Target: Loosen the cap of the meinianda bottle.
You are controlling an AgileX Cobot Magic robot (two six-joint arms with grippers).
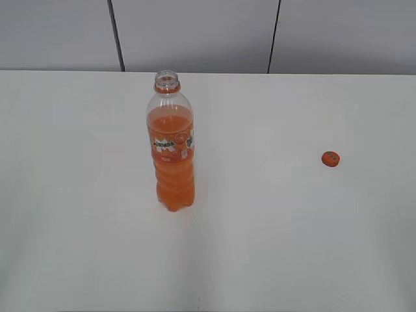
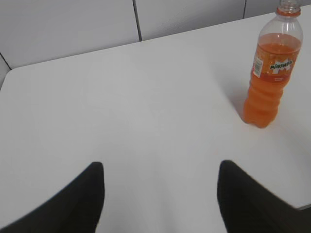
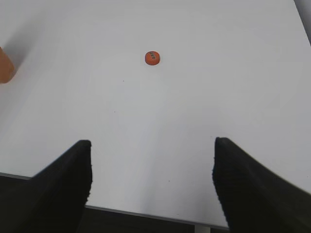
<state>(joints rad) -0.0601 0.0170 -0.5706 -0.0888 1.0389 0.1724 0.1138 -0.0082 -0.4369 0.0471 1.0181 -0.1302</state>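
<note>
The meinianda bottle [image 1: 173, 153] stands upright left of the table's middle, with orange liquid, an orange label and an open neck with no cap on it. It also shows in the left wrist view [image 2: 270, 73] at the far right. The small orange cap [image 1: 331, 158] lies on the table well to the right of the bottle, and in the right wrist view [image 3: 152, 58] it lies far ahead of the fingers. My left gripper [image 2: 160, 170] is open and empty, far from the bottle. My right gripper [image 3: 151, 148] is open and empty over the table's near edge.
The white table [image 1: 273, 247] carries only the bottle and the cap. A grey panelled wall [image 1: 195, 32] runs behind its far edge. The table's near edge [image 3: 146, 213] shows under my right gripper. An orange sliver of the bottle [image 3: 5, 65] sits at the left border.
</note>
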